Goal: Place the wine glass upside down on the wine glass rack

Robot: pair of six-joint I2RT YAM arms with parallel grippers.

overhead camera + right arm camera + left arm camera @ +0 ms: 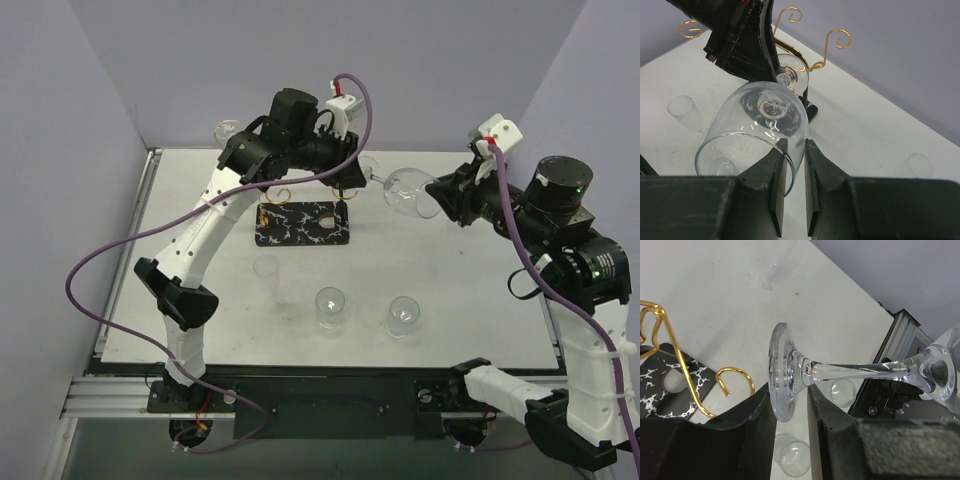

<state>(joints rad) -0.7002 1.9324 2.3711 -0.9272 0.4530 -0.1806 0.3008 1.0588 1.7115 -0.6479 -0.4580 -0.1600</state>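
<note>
**Item 1.** Clear stemmed wine glass [405, 190]: held in the air on its side, stem level. Its foot points toward the rack and its bowl mouth toward the right arm. It lies over the far part of the table, just right of the rack and not on it.

**Item 2.** Copper-gold wire wine glass rack [300, 215] on a black white-veined base: stands upright at far centre-left. The left arm partly covers its top in the overhead view. One curled loop end [732, 377] sits just beside the left finger, apart from the glass foot.

**Item 3.** Left gripper [789, 400]: jaws pinch the glass foot, one finger on each face of the disc.

**Item 4.** Right gripper [795, 145]: jaws narrowly parted around the bowl rim. The glass wall lies against one finger, with a slit of daylight at the other.

**Item 5.** White tabletop [450, 280]: bare surface shows beneath the glass and to the rack's right. The far edge runs close behind the grippers.

**Item 6.** Two short clear tumblers [330, 305] [404, 315]: upright near the front, well apart from the rack. A third, fainter tumbler [265, 265] stands just in front of the base.
</note>
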